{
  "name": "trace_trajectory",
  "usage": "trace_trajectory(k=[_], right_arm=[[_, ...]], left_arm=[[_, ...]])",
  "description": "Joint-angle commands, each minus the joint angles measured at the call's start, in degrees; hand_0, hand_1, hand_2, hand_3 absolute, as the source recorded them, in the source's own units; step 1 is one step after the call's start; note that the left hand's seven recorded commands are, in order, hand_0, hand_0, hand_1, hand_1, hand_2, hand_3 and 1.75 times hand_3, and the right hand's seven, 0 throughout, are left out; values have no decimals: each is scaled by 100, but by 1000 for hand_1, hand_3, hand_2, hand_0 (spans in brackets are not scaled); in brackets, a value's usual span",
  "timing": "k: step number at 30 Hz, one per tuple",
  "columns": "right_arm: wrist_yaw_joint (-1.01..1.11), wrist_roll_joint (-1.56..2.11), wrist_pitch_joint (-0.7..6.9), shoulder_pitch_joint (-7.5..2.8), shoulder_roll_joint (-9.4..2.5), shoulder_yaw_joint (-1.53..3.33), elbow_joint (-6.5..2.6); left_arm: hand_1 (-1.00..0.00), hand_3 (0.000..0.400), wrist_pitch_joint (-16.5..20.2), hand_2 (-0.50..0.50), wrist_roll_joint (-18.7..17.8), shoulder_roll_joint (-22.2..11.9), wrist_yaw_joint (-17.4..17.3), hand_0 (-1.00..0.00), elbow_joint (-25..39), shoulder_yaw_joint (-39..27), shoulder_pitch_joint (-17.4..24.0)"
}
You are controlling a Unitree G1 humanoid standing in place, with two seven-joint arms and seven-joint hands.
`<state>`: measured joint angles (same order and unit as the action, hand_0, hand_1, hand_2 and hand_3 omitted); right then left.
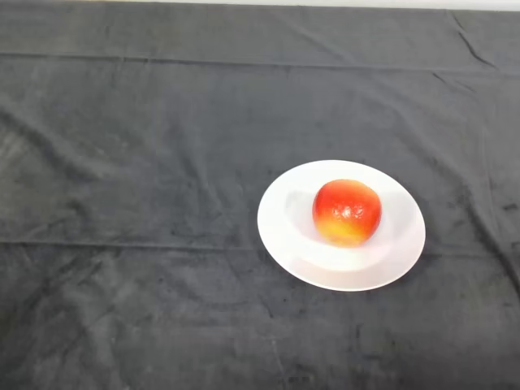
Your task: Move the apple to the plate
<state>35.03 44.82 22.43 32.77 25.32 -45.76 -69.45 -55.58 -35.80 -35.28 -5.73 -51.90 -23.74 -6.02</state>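
Note:
A red and yellow apple (347, 212) rests on a white plate (284, 236), roughly at the plate's middle. The plate lies on the dark cloth, right of the view's centre. No part of the robot shows in the head view.
The dark cloth (130, 203) covers the whole table, with creases running across it. The table's far edge (260, 5) runs along the top of the view.

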Motion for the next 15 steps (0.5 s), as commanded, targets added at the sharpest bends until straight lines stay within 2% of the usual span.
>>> trace_trajectory(k=[1, 15], right_arm=[[-13, 84, -39, 127, 54, -66, 25], [-12, 83, -39, 128, 54, -67, 23]], left_arm=[[0, 0, -20, 0, 36, 86, -57, 0, -188, -310, -225], [0, 0, 12, 0, 206, 148, -119, 0, -221, -477, -283]])
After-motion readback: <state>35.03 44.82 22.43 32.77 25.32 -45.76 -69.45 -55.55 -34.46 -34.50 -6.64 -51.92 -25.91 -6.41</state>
